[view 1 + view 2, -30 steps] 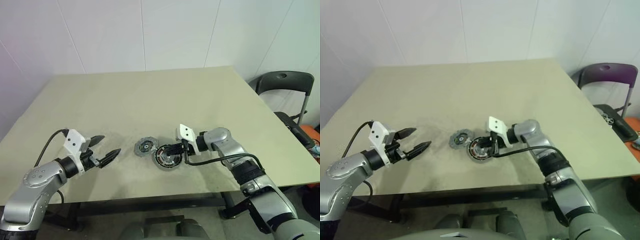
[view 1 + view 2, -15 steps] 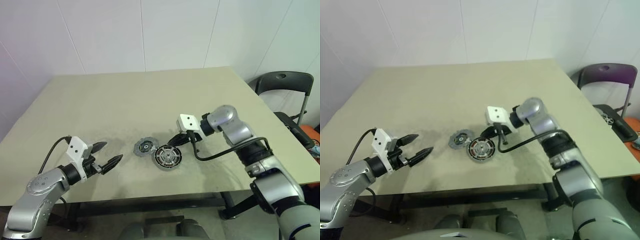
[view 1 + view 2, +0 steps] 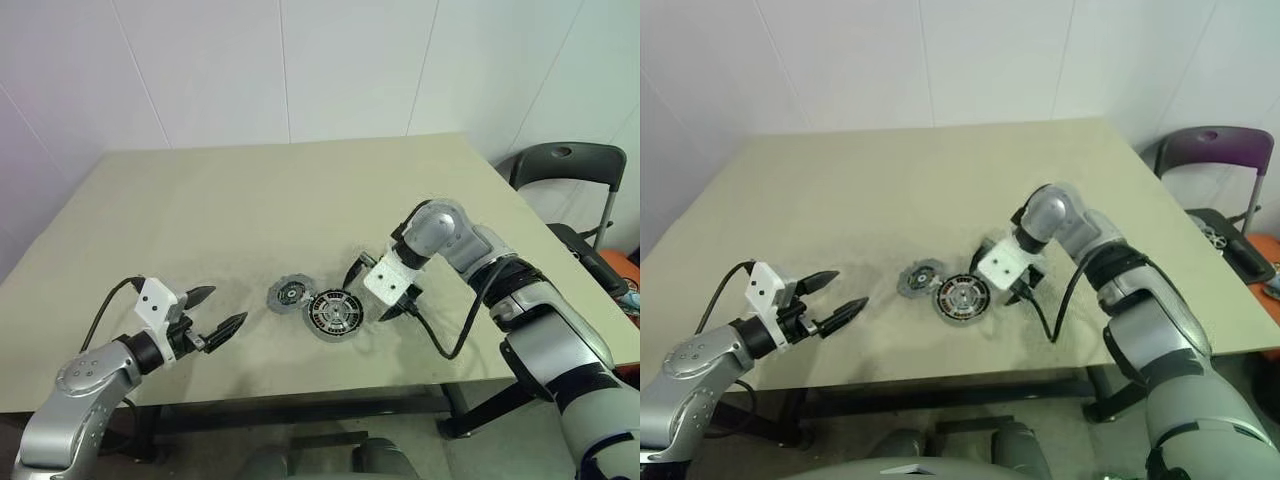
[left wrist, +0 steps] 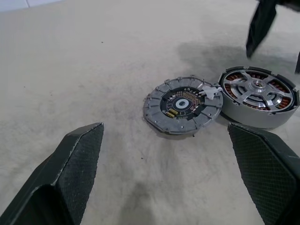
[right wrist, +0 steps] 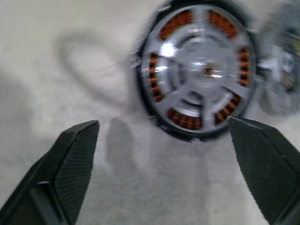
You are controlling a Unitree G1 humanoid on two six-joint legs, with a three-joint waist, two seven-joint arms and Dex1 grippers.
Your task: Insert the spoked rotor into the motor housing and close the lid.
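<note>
Sitting in the housing [image 3: 336, 313], the rotor [image 4: 258, 91] shows copper between spokes; the lid [image 3: 287, 295] touches it. Both the right gripper [image 3: 378, 295] and left gripper [image 3: 214, 311] gape wide, empty, above the table [image 3: 300, 200] beside a chair [image 3: 570, 170].

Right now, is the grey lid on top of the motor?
No, the lid lies on the table beside the motor housing.

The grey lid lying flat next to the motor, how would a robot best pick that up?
Probably by its rim, from straight above. The lid lies flat on the table, so only its thin notched edge offers opposite sides to pinch. Its right edge sits close against the motor housing, so fingers fit better on the free near and far edges. The open left gripper is nearer.
</note>
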